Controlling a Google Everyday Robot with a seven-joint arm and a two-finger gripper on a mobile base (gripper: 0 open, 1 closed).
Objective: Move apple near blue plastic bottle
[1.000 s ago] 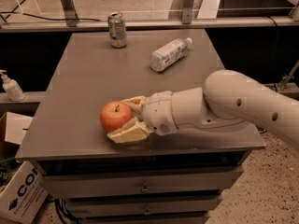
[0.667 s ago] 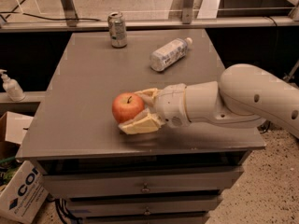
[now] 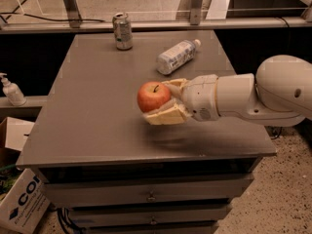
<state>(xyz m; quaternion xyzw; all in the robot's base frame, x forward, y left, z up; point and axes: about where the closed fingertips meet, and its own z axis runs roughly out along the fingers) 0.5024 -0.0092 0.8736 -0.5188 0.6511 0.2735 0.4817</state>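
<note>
Now in transit: apple held, bottle not yet reached

The hand (image 3: 165,101) reaches in from the right over the middle of the tabletop (image 3: 92,106), its two pale fingers clamped on the apple (image 3: 153,96), one behind it and one beneath. Judging by the soft shadow below, the apple hangs clear of the surface. The blue plastic bottle (image 3: 176,56) lies on its side farther back, apart from the apple; a silver can (image 3: 123,31) stands near the far edge. This looks like the carry step. The next move calls for travelling toward the bottle, lowering the apple just beside it without nudging it, since a lying bottle may roll, and only then letting go.
</note>
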